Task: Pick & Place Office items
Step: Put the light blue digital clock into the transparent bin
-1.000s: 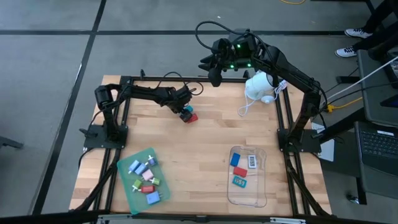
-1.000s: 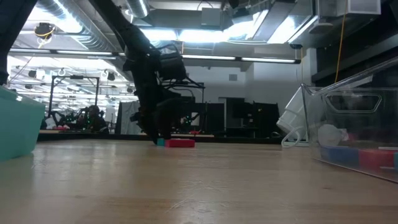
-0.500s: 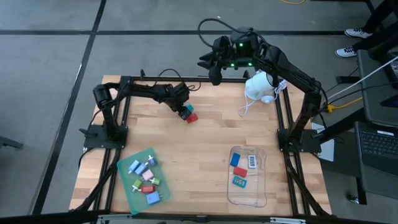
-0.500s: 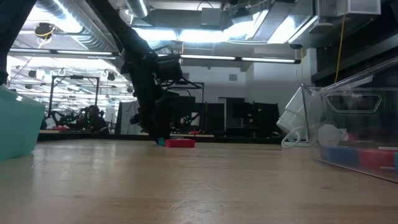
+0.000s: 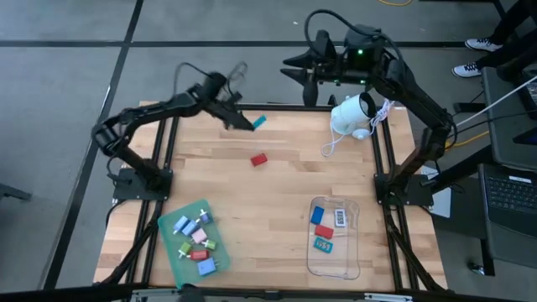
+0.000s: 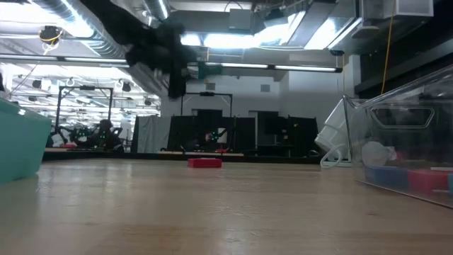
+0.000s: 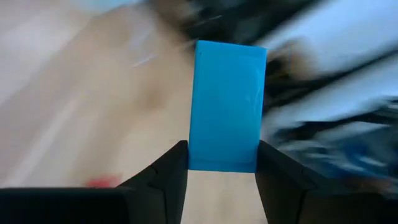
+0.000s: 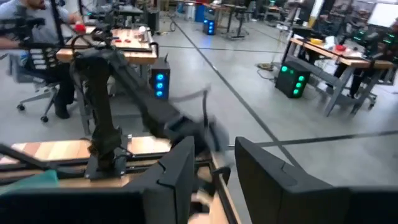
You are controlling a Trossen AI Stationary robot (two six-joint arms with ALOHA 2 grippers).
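My left gripper (image 5: 249, 124) hangs high over the table's far side, shut on a small blue rectangular office item (image 5: 259, 121). In the low view this item (image 6: 205, 69) is well above the wood. A red item (image 5: 259, 158) lies flat on the table below and nearer. Several more items lie in the green tray (image 5: 172, 245) at the near left, and four in the clear tray (image 5: 352, 256) at the near right. My right gripper (image 8: 214, 168) is raised beyond the far edge, open, with nothing between its fingers. My left gripper pinches the blue item between its two fingers, one finger (image 7: 171, 174) on each long side at the item's near end (image 7: 222, 160). The rest of the item sticks out past the fingertips. It is lifted clear of the table, and the fingers point nearly level.
A white rounded device (image 5: 351, 115) with a cord rests at the far right of the table. Black frame rails run along the table's left and right sides (image 5: 388, 180). Bare wood lies between the two trays (image 5: 260, 226).
My left gripper has risen from beside the red item, carrying the blue item up and toward the far edge. It has tipped from pointing down to nearly level. The red item stays on the table. My right gripper has moved up and toward the right.
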